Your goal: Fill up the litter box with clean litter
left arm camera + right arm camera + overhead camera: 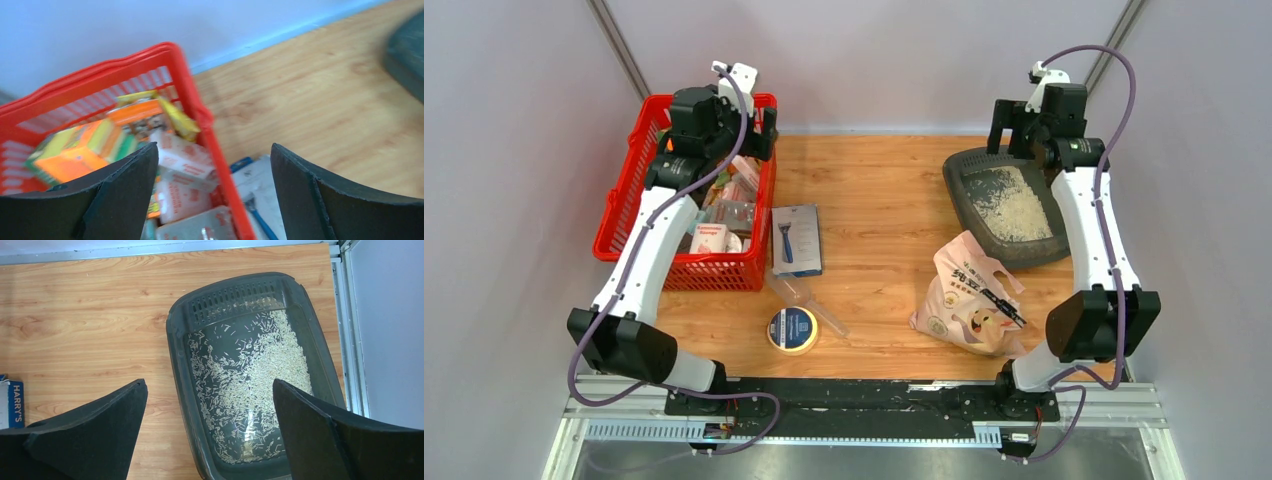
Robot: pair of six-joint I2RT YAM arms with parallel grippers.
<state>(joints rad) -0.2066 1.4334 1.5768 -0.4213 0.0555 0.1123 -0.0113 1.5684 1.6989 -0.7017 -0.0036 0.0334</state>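
While the litter box (957, 190) sits at the upper right of the top view, clean litter (1009, 205) only thinly covers its floor.
Its long axis runs roughly up-down the frame; the right gripper (1012, 130) hangs over its upper end, jaws wide, empty. The pink bag (969, 300) lies just below, nearer that arm; the left gripper (759, 130), likewise spread and empty, is over the red basket (624, 215), upper left.
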